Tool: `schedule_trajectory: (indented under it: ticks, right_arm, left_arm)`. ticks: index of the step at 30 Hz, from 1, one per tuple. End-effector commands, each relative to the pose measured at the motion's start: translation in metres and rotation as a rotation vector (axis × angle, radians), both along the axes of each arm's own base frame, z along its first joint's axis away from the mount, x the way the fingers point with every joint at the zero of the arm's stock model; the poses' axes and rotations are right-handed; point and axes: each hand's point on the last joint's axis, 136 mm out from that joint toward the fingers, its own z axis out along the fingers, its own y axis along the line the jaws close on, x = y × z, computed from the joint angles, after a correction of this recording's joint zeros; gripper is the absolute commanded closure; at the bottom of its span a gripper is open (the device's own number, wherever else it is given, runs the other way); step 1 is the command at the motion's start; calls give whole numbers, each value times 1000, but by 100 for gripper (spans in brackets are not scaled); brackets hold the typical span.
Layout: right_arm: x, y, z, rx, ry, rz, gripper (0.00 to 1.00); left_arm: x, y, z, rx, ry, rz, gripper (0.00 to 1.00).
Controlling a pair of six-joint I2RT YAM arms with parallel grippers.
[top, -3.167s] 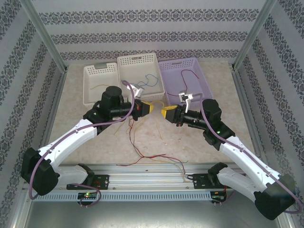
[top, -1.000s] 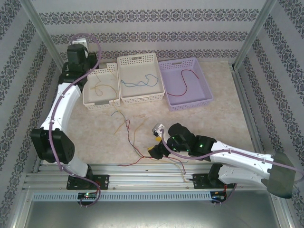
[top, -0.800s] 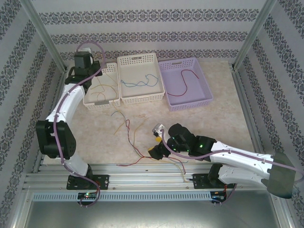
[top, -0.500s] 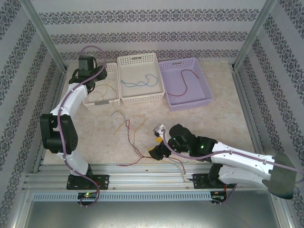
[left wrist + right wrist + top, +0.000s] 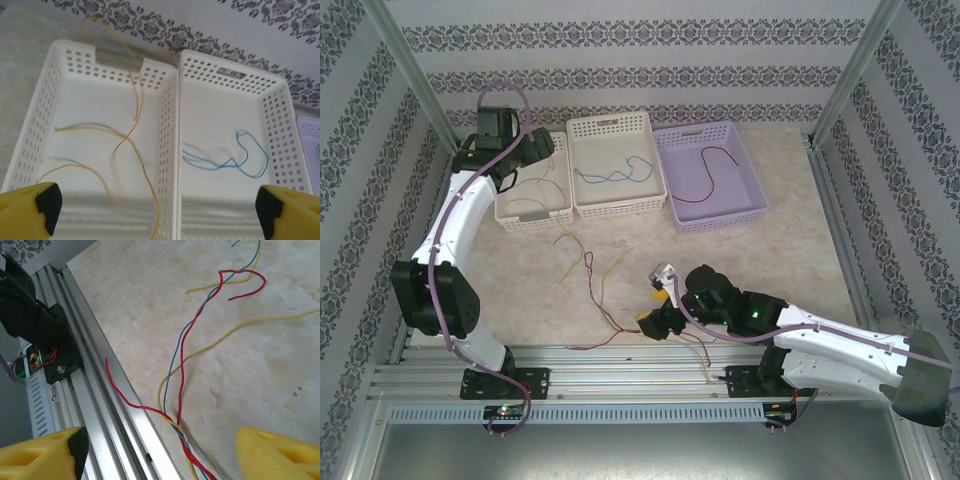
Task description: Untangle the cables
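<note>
Sorting strands into baskets, we judge: left end effector gapes empty over yellow cables in the white basket; right end effector, also wide open, hovers above the tangled cables by the rail, next pinching one strand.

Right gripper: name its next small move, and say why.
Probably lower and close on the red cable where its end lies alone across the rail. The right gripper hangs open above the spot where it twists together with the blue cable and the yellow cable, so gripping at the twist would likely catch all three.
</note>
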Motion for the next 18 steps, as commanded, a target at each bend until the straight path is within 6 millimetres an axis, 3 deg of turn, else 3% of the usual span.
schedule_trajectory:
  ticks: [1,5,9,15,18]
  right_arm:
    - [-2,-1,3,16,4,-11,23]
    - [-2,-5,2,24,0,-27,23]
    - [-1,-6,3,30,-3,-34,22]
    - [-2,-4,4,27,-4,-25,22]
    - [-2,-5,4,34,-5,-29,23]
  left_arm:
    - [-34,-3,-19,-27,133,38,0]
    - [-66,-30,-39,-64,135,-6,0]
    - [-94,-51,-84,-43,206,-22,0]
    - [-106,-77,-132,-25,265,-58,1]
    - [-104,-80,-150,11,293,-56,6]
